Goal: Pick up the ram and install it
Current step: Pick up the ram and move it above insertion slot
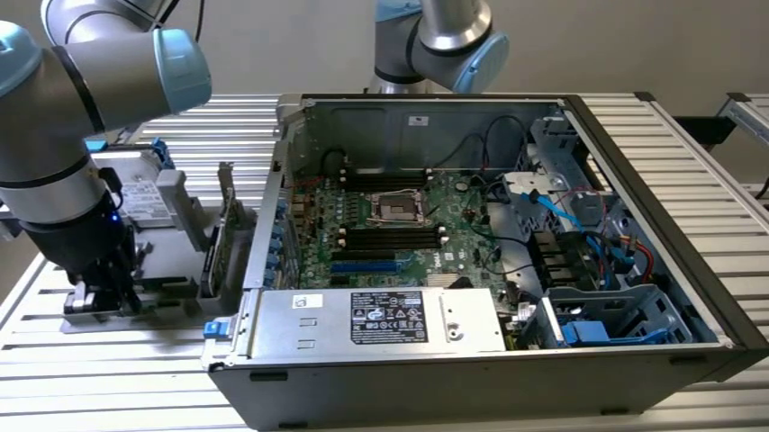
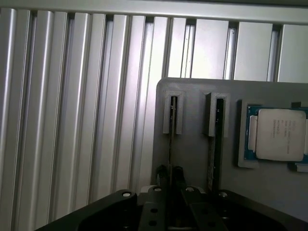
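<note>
One computer case (image 1: 481,378) lies open on the slatted table (image 1: 709,135), with the motherboard (image 1: 420,211) exposed. Its long black memory slots (image 1: 391,236) look unfilled as far as the exterior view lets me judge, so install is not done.

Outside the case, at the exterior view's left, the arm (image 1: 54,180) reaches down to a gray holder (image 1: 168,292). The gripper (image 1: 103,292) sits low against it.

Wrist view: the holder (image 2: 192,144) carries two upright slotted guides and a processor chip (image 2: 280,134) in its own pocket. Each guide has a thin stick in it, seen edge-on.

- The ram (image 2: 171,144) stands in the guide farther from the chip, seated in its slot and not lifted.
- A second stick (image 2: 212,159) stands in the guide nearer the chip, untouched.

The gripper (image 2: 171,174) straddles the ram's top edge. Its jaws stand narrow, one fingertip on each side of the stick, and this reads as a pinch on the ram.

Progress: approach and grasp appear made. Lifting out, carrying to the case and seating in a slot remain.
</note>
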`<act>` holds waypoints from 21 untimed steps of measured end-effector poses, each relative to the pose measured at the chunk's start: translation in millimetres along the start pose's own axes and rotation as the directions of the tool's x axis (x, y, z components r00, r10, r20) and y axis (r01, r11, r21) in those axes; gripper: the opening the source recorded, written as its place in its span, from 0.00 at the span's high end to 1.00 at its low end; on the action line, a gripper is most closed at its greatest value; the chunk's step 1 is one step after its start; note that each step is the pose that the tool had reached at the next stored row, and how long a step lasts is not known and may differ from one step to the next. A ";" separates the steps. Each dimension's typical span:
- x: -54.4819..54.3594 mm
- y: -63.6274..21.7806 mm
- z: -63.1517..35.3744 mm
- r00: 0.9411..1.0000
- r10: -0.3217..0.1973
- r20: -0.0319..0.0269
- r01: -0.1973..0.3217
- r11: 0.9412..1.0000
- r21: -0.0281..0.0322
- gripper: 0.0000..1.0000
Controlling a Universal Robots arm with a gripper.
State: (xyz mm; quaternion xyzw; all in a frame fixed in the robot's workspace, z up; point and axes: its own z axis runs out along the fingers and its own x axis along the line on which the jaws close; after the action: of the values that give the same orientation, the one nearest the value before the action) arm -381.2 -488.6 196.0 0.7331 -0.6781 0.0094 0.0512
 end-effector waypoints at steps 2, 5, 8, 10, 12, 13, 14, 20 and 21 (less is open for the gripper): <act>0.1 0.0 -1.0 1.000 0.001 0.000 -0.001 1.000 0.000 0.85; 0.2 0.1 -2.8 1.000 0.004 0.001 -0.004 1.000 0.000 0.85; 0.4 0.2 -4.3 1.000 0.006 0.001 -0.006 1.000 0.000 0.85; 0.4 0.3 -5.2 1.000 0.007 0.001 -0.007 1.000 -0.001 0.85; 0.6 0.4 -6.4 1.000 0.009 0.001 -0.009 1.000 -0.001 0.85; 0.6 0.4 -7.4 1.000 0.009 0.001 -0.009 1.000 -0.001 0.85; 0.7 0.5 -8.4 1.000 0.010 0.001 -0.010 1.000 -0.001 0.85; 1.5 1.1 -17.6 1.000 0.013 0.002 -0.013 1.000 -0.001 0.85; 1.6 1.2 -19.3 1.000 0.014 0.002 -0.014 1.000 -0.001 0.85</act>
State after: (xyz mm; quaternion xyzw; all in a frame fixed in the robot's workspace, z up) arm -381.2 -488.5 215.3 0.7284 -0.6832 0.0088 0.0509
